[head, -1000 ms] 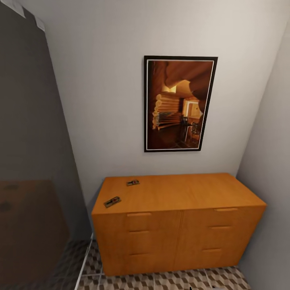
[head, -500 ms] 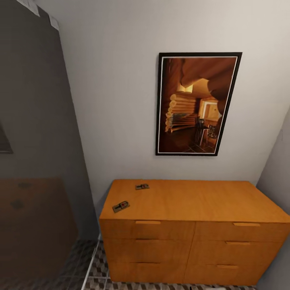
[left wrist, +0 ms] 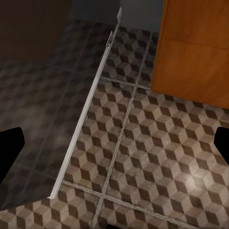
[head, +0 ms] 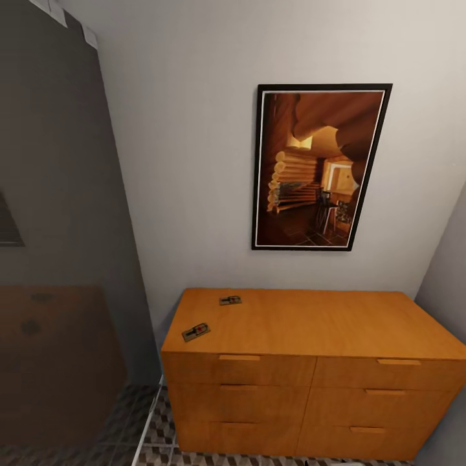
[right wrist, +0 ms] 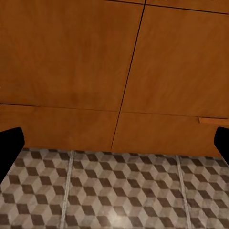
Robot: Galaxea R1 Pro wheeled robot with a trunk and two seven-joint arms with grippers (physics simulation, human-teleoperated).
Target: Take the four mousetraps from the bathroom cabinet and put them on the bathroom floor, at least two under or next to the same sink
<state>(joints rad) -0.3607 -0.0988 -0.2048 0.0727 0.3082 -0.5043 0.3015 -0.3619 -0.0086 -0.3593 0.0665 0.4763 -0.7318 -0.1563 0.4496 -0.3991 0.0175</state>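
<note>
Ahead, pale grey plaster wall (head: 188,129); dark glass shower enclosure (head: 52,259) on the left, reflecting the wood. Low wide orange-brown wooden cabinet (head: 310,375) stands against the wall, drawer fronts with slim bar handles facing the camera. Black-framed picture of a log-cabin interior (head: 320,167) hangs above it.

Bathroom floor of brown, beige and white cube-pattern tiles (left wrist: 157,157) runs to the cabinet's base; thin metal threshold strip (left wrist: 88,105) crosses it beside the shower.

Two small flat tan wooden mousetraps on the cabinet top, left end: one near the front edge (head: 195,332), one further back (head: 230,300), apart from each other.

Left pincer (left wrist: 114,157): black fingertips at opposite frame edges, spread wide, nothing between, over floor near the cabinet corner. Right pincer (right wrist: 114,143): likewise spread wide and empty, facing the cabinet's lower front above the tiles.
</note>
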